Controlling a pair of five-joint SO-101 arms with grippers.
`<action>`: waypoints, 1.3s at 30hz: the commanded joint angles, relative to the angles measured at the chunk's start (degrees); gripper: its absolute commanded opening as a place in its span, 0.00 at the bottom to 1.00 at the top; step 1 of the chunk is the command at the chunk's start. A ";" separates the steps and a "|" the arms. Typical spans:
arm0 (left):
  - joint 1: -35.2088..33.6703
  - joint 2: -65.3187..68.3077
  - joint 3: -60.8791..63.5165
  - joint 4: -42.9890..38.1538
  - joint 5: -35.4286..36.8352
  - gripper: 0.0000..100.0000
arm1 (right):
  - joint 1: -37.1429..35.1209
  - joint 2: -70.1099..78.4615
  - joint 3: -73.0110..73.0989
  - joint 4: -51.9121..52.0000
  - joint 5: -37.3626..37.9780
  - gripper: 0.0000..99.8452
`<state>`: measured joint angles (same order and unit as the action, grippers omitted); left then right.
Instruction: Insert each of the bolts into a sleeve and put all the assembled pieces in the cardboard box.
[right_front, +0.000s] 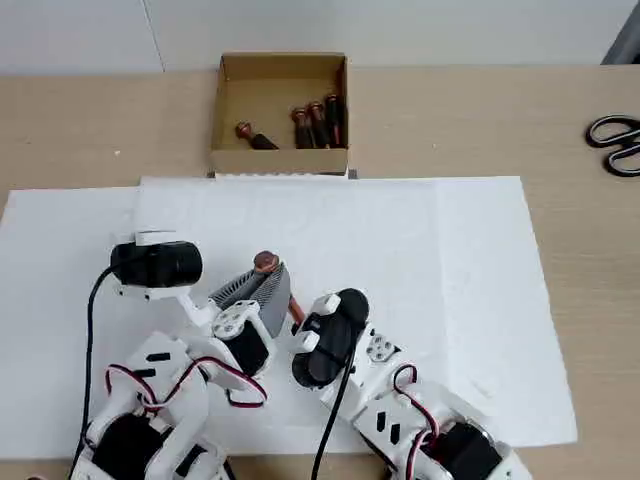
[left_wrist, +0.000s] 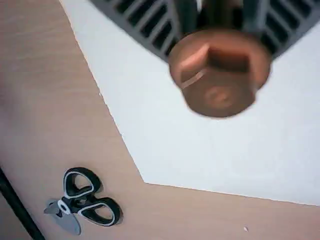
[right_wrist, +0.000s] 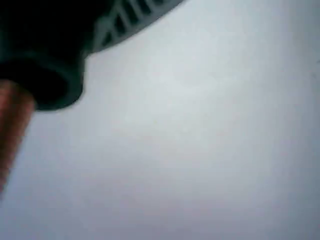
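A light wooden surface (right_front: 480, 120) carries a large white paper sheet (right_front: 450, 300), with both arms standing at its near edge. At the far edge of the sheet sits the open cardboard box (right_front: 217, 110), and several assembled pieces (right_front: 318, 122) lie inside it, copper heads on dark sleeves. A pair of black-handled scissors (right_front: 615, 145) rests on the bare wood well off to the right of the sheet.

The left claw (right_front: 263, 272) is clenched on a copper bolt (right_front: 265, 262), whose hexagonal head pokes out past the tips of the ribbed grey jaws. In the left wrist view that head (left_wrist: 220, 70) sits between the two jaws, above the paper.

The right claw (right_front: 303, 330) sits just beside the left one, angled toward it over the sheet. It grasps a black sleeve (right_wrist: 50, 75), held clear of the paper. A copper shank (right_wrist: 12, 130) sticks out of the sleeve's open end. In the high view a short copper length (right_front: 297, 315) shows between the two claws; whether it belongs to the bolt in the left claw cannot be told.
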<state>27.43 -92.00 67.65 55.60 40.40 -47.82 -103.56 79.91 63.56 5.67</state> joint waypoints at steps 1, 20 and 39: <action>0.26 -0.26 -3.74 0.97 -0.18 0.01 | -0.22 -0.22 -0.53 -1.71 0.18 0.00; 4.57 -0.53 -0.66 8.53 -0.44 0.01 | -0.22 -0.22 -0.70 -3.21 0.18 0.00; 5.80 -0.09 -1.89 15.47 -9.93 0.25 | 3.65 -0.22 -1.76 -4.09 0.26 0.00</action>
<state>33.14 -92.09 67.12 69.85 31.08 -45.01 -103.47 80.00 61.63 5.85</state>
